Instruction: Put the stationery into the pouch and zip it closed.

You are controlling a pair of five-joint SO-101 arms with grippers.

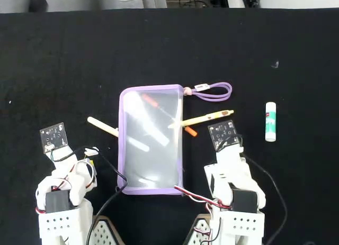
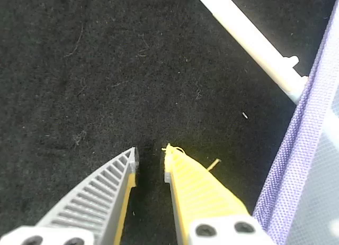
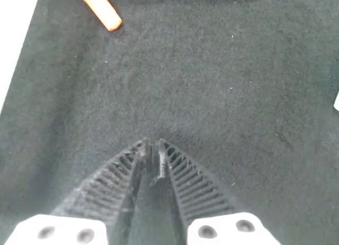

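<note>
Your left gripper hangs slightly parted and empty beside the purple pouch. Your right gripper is closed on nothing, over black cloth.

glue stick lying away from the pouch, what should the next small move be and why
Probably open the right hand and swing it toward the glue stick. The stick lies alone on the black cloth on that arm's side, well outside the pouch. That hand is shut over bare cloth and holds nothing.
</note>
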